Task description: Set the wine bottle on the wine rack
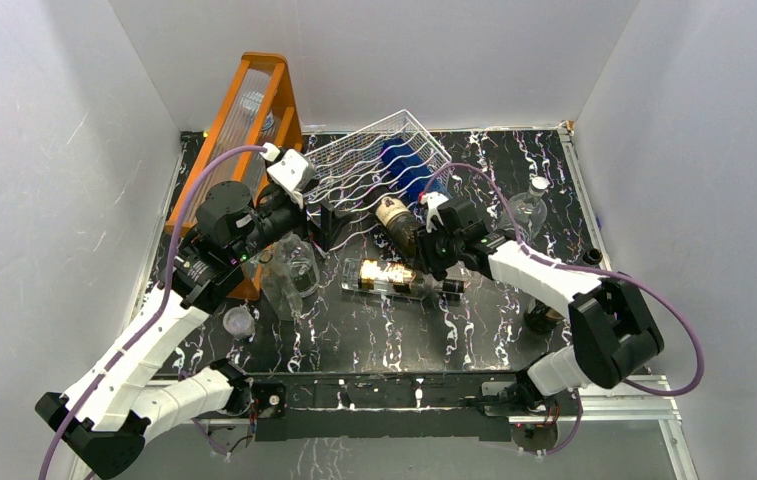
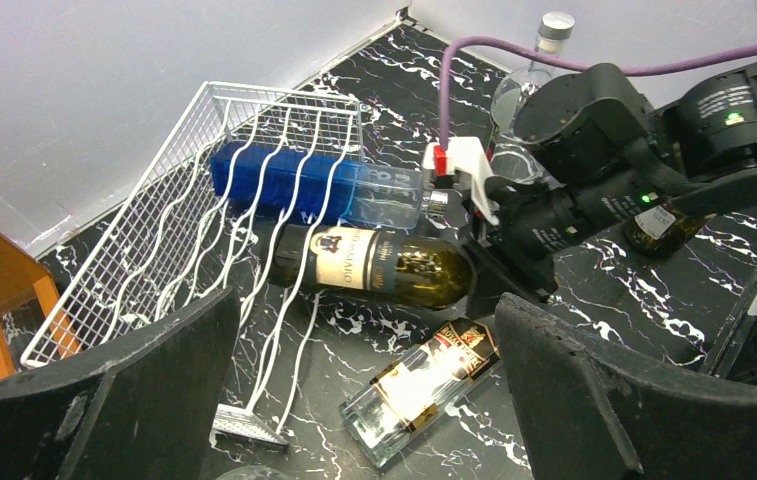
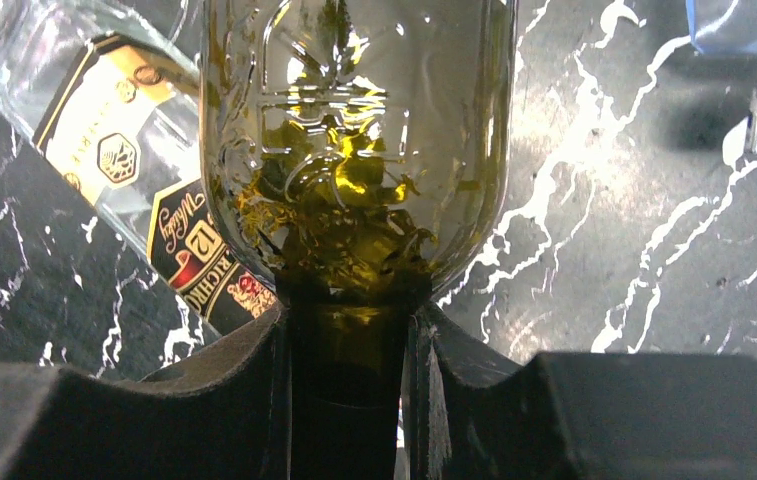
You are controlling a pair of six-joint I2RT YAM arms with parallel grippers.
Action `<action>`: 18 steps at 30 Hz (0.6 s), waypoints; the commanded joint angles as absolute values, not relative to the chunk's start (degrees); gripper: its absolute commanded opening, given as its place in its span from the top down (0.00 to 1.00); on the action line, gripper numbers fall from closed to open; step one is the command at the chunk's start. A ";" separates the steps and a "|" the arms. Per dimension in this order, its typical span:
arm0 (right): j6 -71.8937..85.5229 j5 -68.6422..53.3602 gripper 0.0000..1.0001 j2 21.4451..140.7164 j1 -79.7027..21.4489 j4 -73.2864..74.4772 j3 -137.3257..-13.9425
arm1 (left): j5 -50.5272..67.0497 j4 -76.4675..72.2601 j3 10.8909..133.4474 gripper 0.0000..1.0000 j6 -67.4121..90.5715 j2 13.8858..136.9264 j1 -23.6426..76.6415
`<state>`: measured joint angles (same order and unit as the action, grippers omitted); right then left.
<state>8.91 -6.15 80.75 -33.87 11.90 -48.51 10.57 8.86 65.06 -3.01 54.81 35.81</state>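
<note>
Over by the mouth of the wine rack, the right pincer is clamped on the neck of the wine bottle, base pointing inward, seemingly to slide it in; the left pincer hangs spread apart, empty.

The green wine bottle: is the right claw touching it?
Touching. The right wrist view shows the right gripper clamping the wine bottle by its neck.
</note>
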 commanded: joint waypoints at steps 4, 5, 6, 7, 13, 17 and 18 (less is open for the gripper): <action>11.12 -0.68 1.00 88.11 -33.56 -8.35 -55.11 | 11.60 9.22 66.44 0.02 -2.81 53.32 35.68; 11.68 -0.45 1.00 88.95 -33.54 -8.88 -55.68 | 11.61 9.29 66.38 0.02 -2.72 53.25 35.73; 11.95 -0.28 1.00 89.89 -33.55 -9.51 -56.06 | 11.56 9.31 66.36 0.02 -2.77 53.15 35.69; 12.15 0.16 1.00 90.57 -33.52 -10.31 -56.48 | 11.47 9.39 66.36 0.02 -2.76 53.17 35.68; 12.58 1.99 1.00 93.27 -33.65 -12.68 -57.62 | 11.08 9.67 66.44 0.02 -2.73 52.67 35.68; 11.66 0.83 1.00 94.14 -33.71 -15.71 -57.30 | 10.91 9.67 66.36 0.02 -2.94 52.71 35.68; 11.47 0.46 1.00 94.45 -33.72 -16.63 -57.27 | 10.90 9.67 66.36 0.02 -2.98 52.65 35.68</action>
